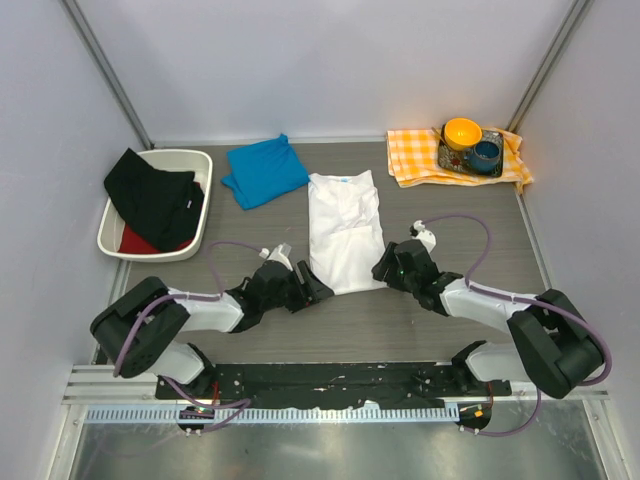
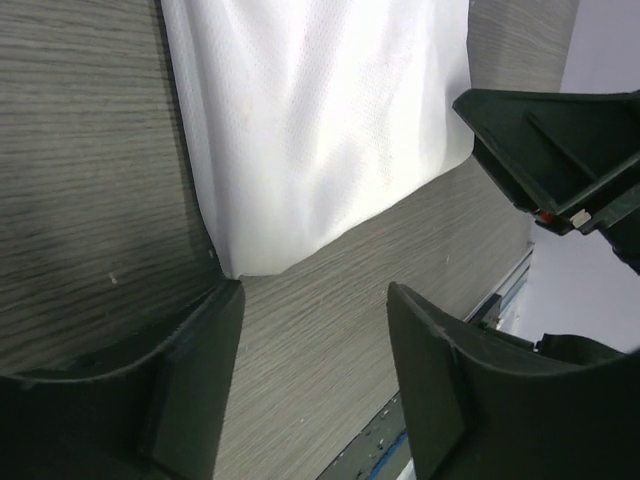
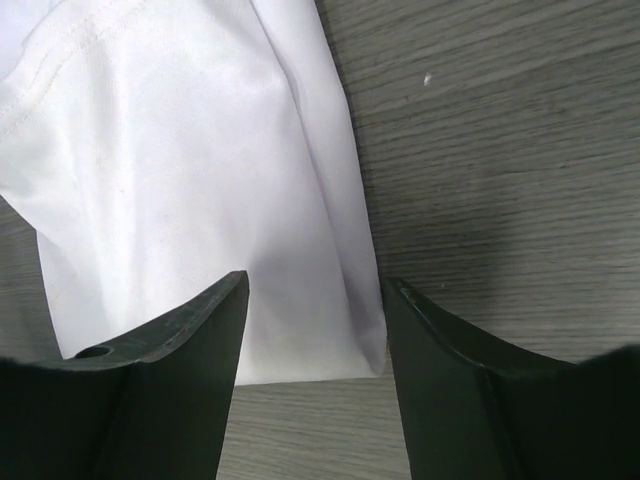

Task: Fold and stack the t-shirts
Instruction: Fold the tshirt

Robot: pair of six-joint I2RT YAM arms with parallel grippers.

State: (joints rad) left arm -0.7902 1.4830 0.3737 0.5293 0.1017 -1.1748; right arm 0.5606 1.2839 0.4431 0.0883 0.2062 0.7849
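Observation:
The white t-shirt (image 1: 345, 228) lies flat mid-table as a long folded strip. Behind it to the left sits the blue t-shirt (image 1: 265, 170), a small folded square. My left gripper (image 1: 318, 289) is low at the white shirt's near left corner. In the left wrist view it (image 2: 315, 300) is open over bare table, with the shirt (image 2: 320, 130) corner just off its left fingertip. My right gripper (image 1: 383, 266) is at the near right corner. In the right wrist view it (image 3: 315, 290) is open, and the white shirt (image 3: 190, 170) corner lies between its jaws, not pinched.
A white bin (image 1: 196, 160) with black and red clothes stands at the back left. At the back right, an orange-and-white checked cloth (image 1: 415, 158) carries a tray with an orange bowl (image 1: 462, 131) and a blue cup (image 1: 487, 154). Grey walls enclose the table.

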